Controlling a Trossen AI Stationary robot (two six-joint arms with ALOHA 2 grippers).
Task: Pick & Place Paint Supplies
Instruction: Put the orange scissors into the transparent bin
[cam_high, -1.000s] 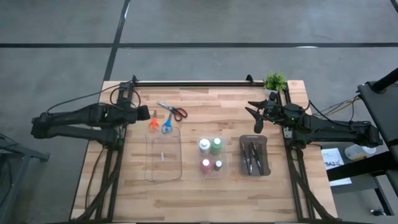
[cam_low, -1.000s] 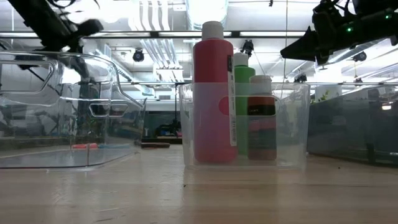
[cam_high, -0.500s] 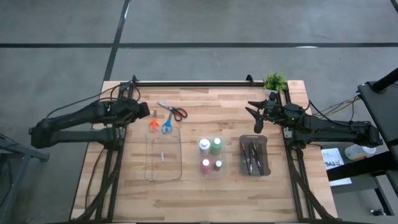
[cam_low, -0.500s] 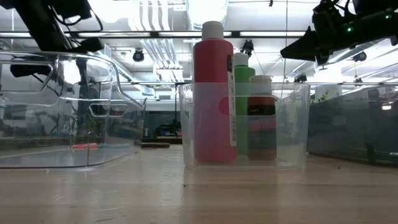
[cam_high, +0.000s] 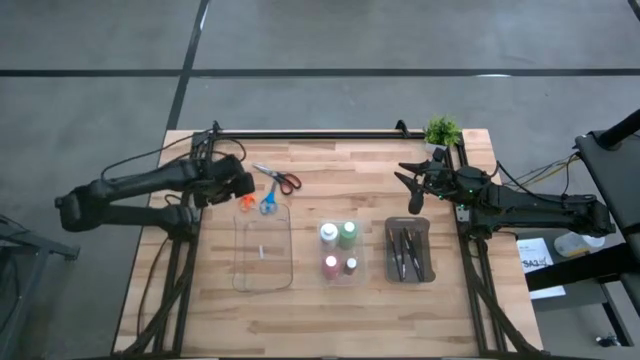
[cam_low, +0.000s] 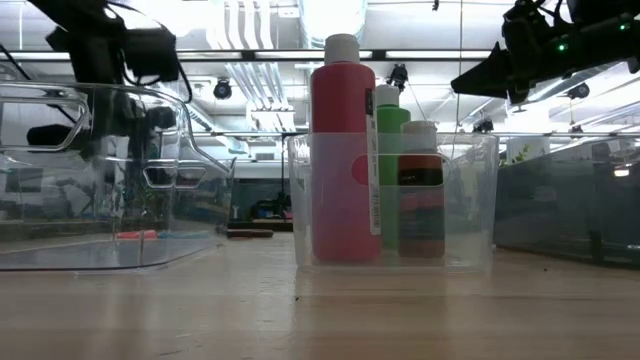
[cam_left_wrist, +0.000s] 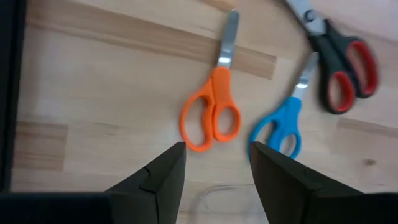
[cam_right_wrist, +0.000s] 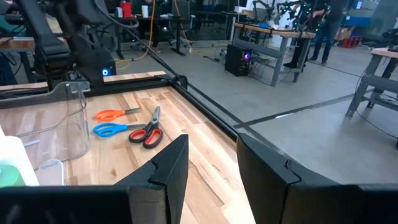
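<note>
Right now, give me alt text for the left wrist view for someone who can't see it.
The left pincer hangs open above orange scissors lying closed on the wooden table. Blue scissors lie beside them, and red-handled scissors lie farther off.

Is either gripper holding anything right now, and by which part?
Nothing is held. The left gripper is open above the orange scissors, not touching them. The right gripper is open and empty near the potted plant.

The high view looks straight down on the whole table (cam_high: 310, 300). The low view sits at tabletop height, close to the paint bottles (cam_low: 345, 150). The left wrist view hangs close above the orange scissors (cam_left_wrist: 211, 115) (shared with the right wrist view, farther off).
</note>
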